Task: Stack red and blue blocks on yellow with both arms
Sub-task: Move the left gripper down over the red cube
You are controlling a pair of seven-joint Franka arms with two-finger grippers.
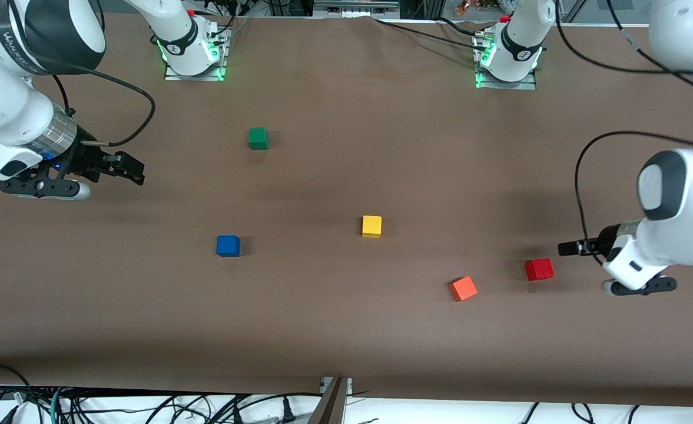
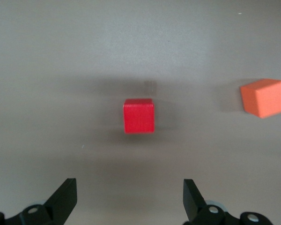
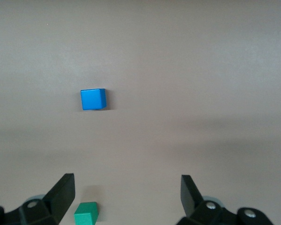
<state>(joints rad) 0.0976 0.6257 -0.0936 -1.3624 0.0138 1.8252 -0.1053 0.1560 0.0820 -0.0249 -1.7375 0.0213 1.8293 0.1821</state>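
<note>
The yellow block (image 1: pixel 371 226) sits near the table's middle. The blue block (image 1: pixel 228 245) lies toward the right arm's end and also shows in the right wrist view (image 3: pixel 92 99). The red block (image 1: pixel 539 269) lies toward the left arm's end, and it is centred in the left wrist view (image 2: pixel 139 116). My left gripper (image 1: pixel 564 248) hovers open and empty over the table just beside the red block; its jaws stand wide apart in its wrist view (image 2: pixel 130 199). My right gripper (image 1: pixel 136 169) hovers open and empty at the right arm's end, well apart from the blue block, and shows in its wrist view (image 3: pixel 127 197).
An orange block (image 1: pixel 463 288) lies beside the red block, nearer the front camera, and shows in the left wrist view (image 2: pixel 265 97). A green block (image 1: pixel 258 138) sits farther from the camera than the blue one, and shows in the right wrist view (image 3: pixel 86 213). The brown table (image 1: pixel 346 330) carries only these cubes.
</note>
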